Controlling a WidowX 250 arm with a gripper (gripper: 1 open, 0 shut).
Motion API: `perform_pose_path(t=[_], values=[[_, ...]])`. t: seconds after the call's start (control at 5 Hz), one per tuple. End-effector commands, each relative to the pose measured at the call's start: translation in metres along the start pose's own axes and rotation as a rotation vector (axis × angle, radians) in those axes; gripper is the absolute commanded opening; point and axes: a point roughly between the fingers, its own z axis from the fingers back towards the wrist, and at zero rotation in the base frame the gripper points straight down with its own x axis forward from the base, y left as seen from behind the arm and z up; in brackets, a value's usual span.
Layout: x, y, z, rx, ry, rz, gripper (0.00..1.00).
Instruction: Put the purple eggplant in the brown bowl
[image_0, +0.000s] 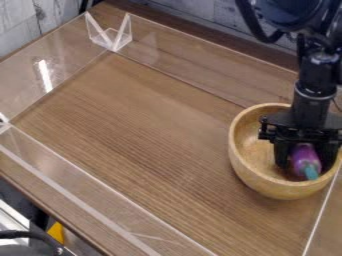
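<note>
The brown bowl, a thick-walled light wooden one, sits at the right side of the table. My gripper points straight down into it, its black fingers on either side of the purple eggplant. The eggplant is held low inside the bowl with its teal stem end toward the front. The jaws are shut on the eggplant. Whether the eggplant touches the bowl's floor cannot be told.
Low clear acrylic walls ring the wooden tabletop. A clear folded plastic piece stands at the back left. Black cables hang above the arm at the top right.
</note>
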Motion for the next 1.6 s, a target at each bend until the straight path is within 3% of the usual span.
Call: perform_pose_path(t=[0.0,0.2,0.4,1.0,1.2,1.4], values=[[0.005,-0.005,0.004,-0.031,-0.033,-0.031,0.0],[0.006,0.005,-0.004,-0.03,-0.035,-0.013,0.0],[0.007,0.012,-0.01,-0.023,-0.038,0.013,1.0],[-0.001,0.033,-0.013,0.005,-0.059,0.101,1.0],[-0.013,0.03,-0.006,0.02,-0.066,0.118,1.0],[-0.025,0.026,0.002,0.032,-0.073,0.133,0.0]])
